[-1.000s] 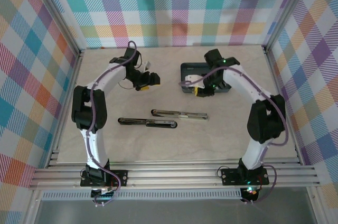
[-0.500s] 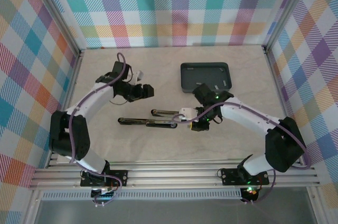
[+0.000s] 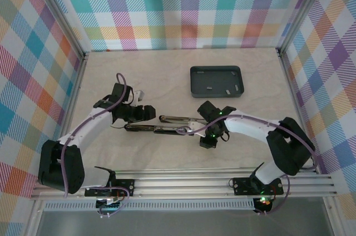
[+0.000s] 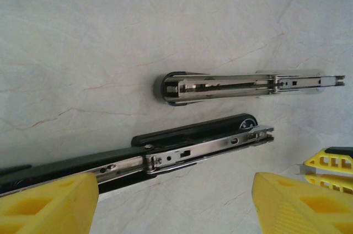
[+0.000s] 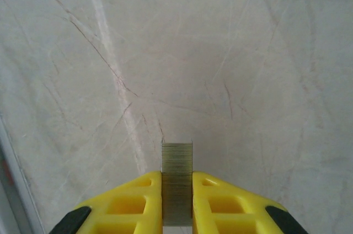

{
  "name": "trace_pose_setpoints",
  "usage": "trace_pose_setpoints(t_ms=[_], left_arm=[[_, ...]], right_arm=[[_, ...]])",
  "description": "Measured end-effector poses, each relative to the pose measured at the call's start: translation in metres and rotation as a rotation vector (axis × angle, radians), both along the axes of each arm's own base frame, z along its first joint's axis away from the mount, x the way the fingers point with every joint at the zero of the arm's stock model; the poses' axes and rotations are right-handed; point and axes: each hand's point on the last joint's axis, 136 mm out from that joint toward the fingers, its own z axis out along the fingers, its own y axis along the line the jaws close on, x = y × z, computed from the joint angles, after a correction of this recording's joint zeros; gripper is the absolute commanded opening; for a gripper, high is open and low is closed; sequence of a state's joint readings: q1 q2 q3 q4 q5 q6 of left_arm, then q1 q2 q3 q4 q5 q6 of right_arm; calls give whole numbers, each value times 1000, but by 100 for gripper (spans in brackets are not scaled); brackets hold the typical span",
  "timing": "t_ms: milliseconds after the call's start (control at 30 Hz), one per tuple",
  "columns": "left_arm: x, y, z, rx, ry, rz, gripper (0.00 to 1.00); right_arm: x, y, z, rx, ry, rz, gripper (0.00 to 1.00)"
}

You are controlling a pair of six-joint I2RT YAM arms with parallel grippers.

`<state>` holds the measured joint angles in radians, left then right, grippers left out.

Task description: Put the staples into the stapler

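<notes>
Right tool (image 5: 177,192) has swung off the tray (image 3: 193,83) and sits low over the worktop (image 3: 167,80), just right of the stapler (image 3: 156,129), pinching a strip of staples (image 5: 177,159). Left tool (image 4: 174,207), spread wide, has moved in over the stapler.

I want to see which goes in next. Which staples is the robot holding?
The strip pinched between the right gripper's yellow fingers. The other strips lie loose in the dark grey tray.
</notes>
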<state>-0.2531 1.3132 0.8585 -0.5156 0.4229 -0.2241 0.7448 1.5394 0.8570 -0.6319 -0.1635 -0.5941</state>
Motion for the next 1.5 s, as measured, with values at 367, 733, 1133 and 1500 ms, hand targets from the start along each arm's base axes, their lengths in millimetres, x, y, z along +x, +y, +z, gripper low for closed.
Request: trace_pose_setpoints(t_ms=[367, 733, 1133, 1500], left_arm=[[-7, 8, -9, 34, -5, 19, 74], [-8, 10, -4, 37, -34, 25, 74], [-8, 10, -5, 37, -34, 25, 74], [-8, 11, -5, 38, -33, 25, 74]], right_arm=[[-1, -3, -9, -40, 7, -48, 34], [-10, -6, -5, -106, -28, -8, 40], [3, -4, 0, -123, -166, 181, 43], [6, 10, -3, -107, -127, 214, 42]])
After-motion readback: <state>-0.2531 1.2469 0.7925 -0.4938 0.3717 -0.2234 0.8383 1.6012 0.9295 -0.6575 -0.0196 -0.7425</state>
